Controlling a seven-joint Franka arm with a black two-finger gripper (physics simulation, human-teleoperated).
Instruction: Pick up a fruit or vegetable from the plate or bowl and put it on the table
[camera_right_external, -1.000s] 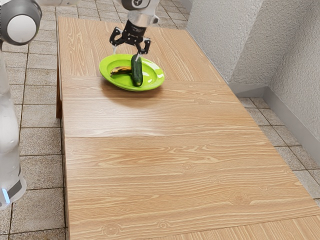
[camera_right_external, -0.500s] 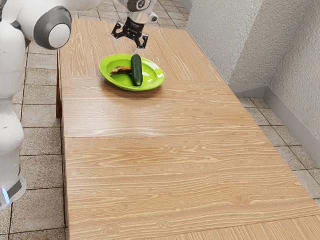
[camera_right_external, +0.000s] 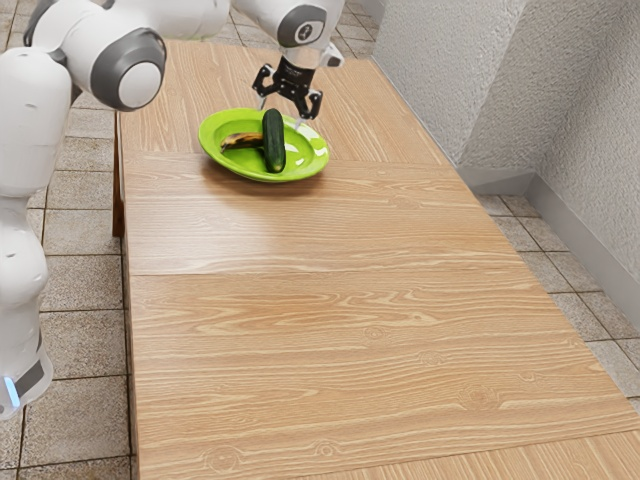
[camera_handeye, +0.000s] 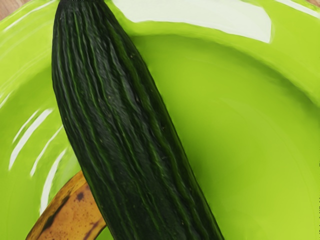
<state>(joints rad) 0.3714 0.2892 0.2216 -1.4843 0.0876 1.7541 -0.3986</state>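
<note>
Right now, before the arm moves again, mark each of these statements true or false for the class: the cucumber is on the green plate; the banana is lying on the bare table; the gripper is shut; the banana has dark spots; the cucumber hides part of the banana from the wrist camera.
1. The cucumber is on the green plate. True.
2. The banana is lying on the bare table. False: the banana is on the plate.
3. The gripper is shut. False: the gripper is open.
4. The banana has dark spots. True.
5. The cucumber hides part of the banana from the wrist camera. True.
</note>
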